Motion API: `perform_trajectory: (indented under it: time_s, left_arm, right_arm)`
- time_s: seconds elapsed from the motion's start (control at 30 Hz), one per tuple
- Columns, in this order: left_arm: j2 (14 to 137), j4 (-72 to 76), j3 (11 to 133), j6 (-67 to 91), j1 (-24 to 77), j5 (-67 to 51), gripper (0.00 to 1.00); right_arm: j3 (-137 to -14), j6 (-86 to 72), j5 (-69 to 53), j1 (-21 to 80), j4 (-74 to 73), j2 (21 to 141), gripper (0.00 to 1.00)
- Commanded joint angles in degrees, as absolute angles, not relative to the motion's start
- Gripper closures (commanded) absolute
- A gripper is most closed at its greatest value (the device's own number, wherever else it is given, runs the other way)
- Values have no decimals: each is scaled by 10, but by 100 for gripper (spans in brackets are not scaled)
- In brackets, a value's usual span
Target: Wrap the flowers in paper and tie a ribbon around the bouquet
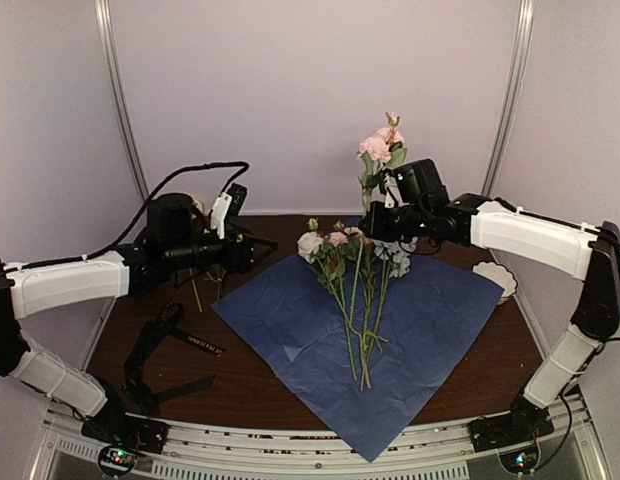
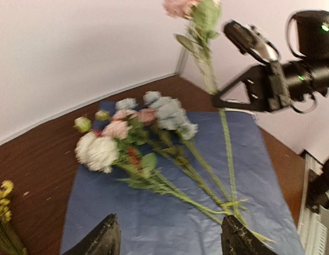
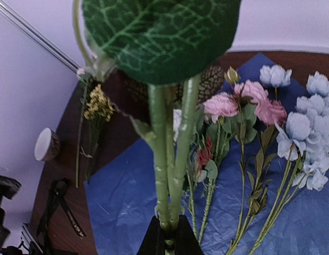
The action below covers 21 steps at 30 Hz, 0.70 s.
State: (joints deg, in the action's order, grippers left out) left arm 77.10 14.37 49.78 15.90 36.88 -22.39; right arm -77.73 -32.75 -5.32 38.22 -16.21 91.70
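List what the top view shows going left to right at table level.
ribbon → left gripper → flowers lying on the paper → small white dish. Left out: the paper spans most of the width, and the right gripper with its held pink stem overlaps the flowers.

Top cam: high, behind both bases, looks down and forward over the whole table (image 1: 250,385). Left wrist cam: low, faces right across the paper (image 2: 170,223) toward the right arm (image 2: 308,74). Right wrist cam: tight on the held stem (image 3: 162,159), looks down-left. All three share the paper and flowers (image 1: 355,290).
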Motion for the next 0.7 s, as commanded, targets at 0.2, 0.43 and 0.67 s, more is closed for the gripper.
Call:
perform_trajectory:
  time_s: [0.2,0.43,0.67]
  left_arm:
    - [887,-215,666,209,247,42,37]
    - [937,-247,685,229,189,29,40]
    - [980,-253,681,245,140,9,39]
  right_arm:
    - [-925,-272,-49,352,-384,1137,94]
    - [-917,-288,-8,349,-369,1134,60]
    - [-893,-278,12,350,-378,1063,58]
